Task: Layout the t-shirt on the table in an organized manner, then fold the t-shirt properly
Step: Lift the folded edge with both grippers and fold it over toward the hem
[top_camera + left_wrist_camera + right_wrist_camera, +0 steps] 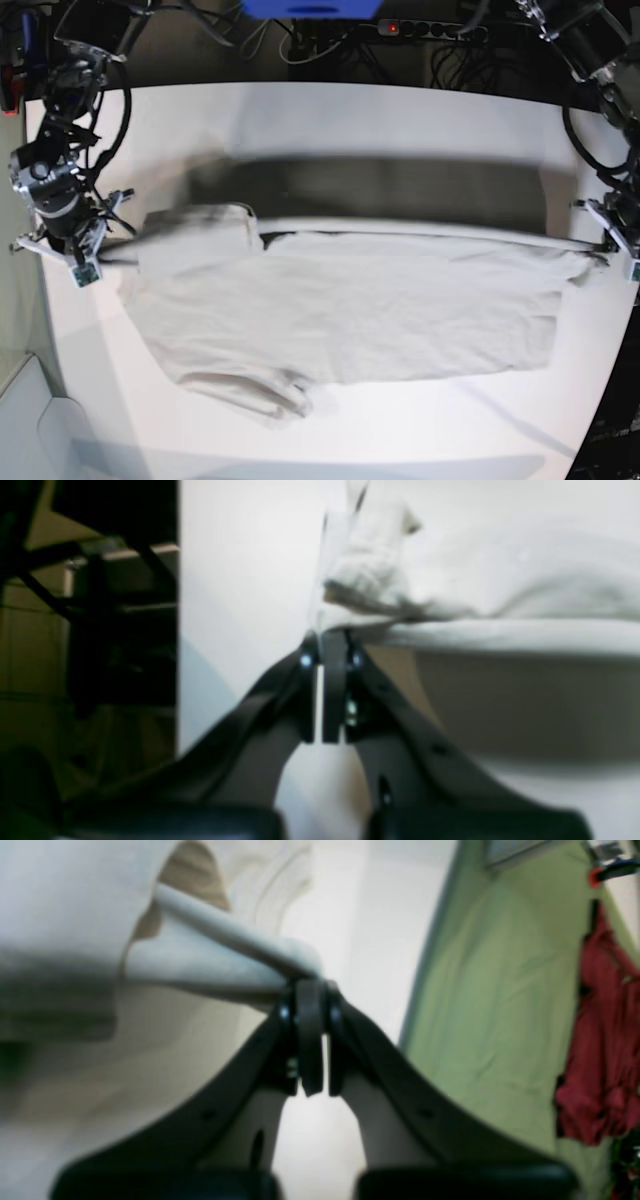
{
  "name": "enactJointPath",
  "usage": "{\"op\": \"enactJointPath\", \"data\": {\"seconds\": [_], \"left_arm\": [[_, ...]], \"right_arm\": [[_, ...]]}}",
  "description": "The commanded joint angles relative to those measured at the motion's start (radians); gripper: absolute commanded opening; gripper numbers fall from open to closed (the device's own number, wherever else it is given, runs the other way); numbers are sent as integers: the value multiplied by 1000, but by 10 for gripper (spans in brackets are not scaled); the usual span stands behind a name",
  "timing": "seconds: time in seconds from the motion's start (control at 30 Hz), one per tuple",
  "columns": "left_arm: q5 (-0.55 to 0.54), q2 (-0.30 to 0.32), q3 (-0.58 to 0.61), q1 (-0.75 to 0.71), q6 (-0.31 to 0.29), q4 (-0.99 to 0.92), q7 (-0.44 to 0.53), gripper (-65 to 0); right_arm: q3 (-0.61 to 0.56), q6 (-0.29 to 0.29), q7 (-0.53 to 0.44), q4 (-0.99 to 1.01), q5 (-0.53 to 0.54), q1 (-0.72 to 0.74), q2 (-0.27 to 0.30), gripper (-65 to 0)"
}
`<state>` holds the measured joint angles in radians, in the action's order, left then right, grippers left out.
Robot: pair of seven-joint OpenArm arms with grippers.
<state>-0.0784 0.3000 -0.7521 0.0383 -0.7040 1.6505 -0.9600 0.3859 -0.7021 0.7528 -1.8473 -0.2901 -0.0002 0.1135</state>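
Both our grippers, left gripper (327, 645) and right gripper (310, 990), seem clamped on the t-shirt (350, 300), stretched lengthwise between them, its far edge lifted over the table (330, 110)

- Beyond the far edge of the scene in the base view lies a dark strip crossed by tangled black cables (330, 45).
- A black power strip (430, 30) with a red lit switch lies among them.
- A blue object (310, 7) sits at the top edge, cut off by the frame.
- The right wrist view shows a pale green floor (500, 1005) alongside.
- A dark red cloth (600, 1040) hangs or lies at its right side; the blur leaves this unclear.
- The left wrist view shows a dark metal frame (100, 605) over a brownish floor (30, 655).
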Motion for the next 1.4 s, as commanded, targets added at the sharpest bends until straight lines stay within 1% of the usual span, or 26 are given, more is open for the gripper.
{"op": "enactJointPath", "data": {"seconds": [0.0, 0.07, 0.13, 0.2, 0.27, 0.33, 0.37, 0.47, 0.7, 0.83, 0.93, 1.03, 1.13, 1.2, 1.27, 1.3, 1.37], "left_arm": [[2, 21, -5, 38, 6, 12, 6, -644], [4, 28, -2, 84, 6, -26, -24, -644], [25, 49, -1, 150, 6, -100, -61, -644], [84, 58, 30, 234, 6, -206, -104, -644], [157, 58, 64, 285, 6, -267, -123, -644], [223, 52, 87, 295, 6, -284, -118, -644], [236, 52, 90, 292, 6, -281, -116, -644], [236, 51, 110, 291, 6, -278, -121, -644], [234, 51, 111, 306, 6, -233, -130, -644], [234, 51, 107, 282, 6, -232, -119, -644], [234, 54, 107, 260, 6, -221, -118, -644], [234, 55, 84, 260, 6, -220, -118, -644], [234, 54, 52, 265, 6, -220, -118, -644], [234, 57, 61, 272, 6, -238, -116, -644], [242, 57, 105, 305, 6, -261, -118, -644], [242, 57, 124, 317, 6, -273, -119, -644], [243, 58, 145, 329, 6, -286, -129, -644]], "right_arm": [[5, 4, -16, -32, -2, 33, 13, -650], [5, 4, -14, -39, -2, 62, 13, -650], [3, 4, -14, -35, -4, 98, 13, -650], [-5, 4, -14, -5, -7, 125, 21, -650], [-25, 4, -13, 27, -7, 145, 45, -650], [-34, 4, 1, 34, -7, 142, 67, -650], [-29, 4, 9, 36, -7, 142, 71, -650], [-20, 4, 7, 45, -7, 128, 82, -650], [-12, 4, 7, 44, -5, 131, 78, -650], [-14, 4, 6, 68, -5, 102, 87, -650], [-20, 4, 4, 87, -4, 79, 111, -650], [6, 4, 4, 84, 2, 82, 113, -650], [14, 4, 6, 67, 67, 102, 121, -650], [11, 4, 9, 71, 82, 133, 127, -650], [-25, 4, 46, 128, 52, 197, 114, -650], [-72, 4, 84, 185, 9, 228, 113, -650], [-161, 4, 156, 269, -64, 288, 140, -650]]}}
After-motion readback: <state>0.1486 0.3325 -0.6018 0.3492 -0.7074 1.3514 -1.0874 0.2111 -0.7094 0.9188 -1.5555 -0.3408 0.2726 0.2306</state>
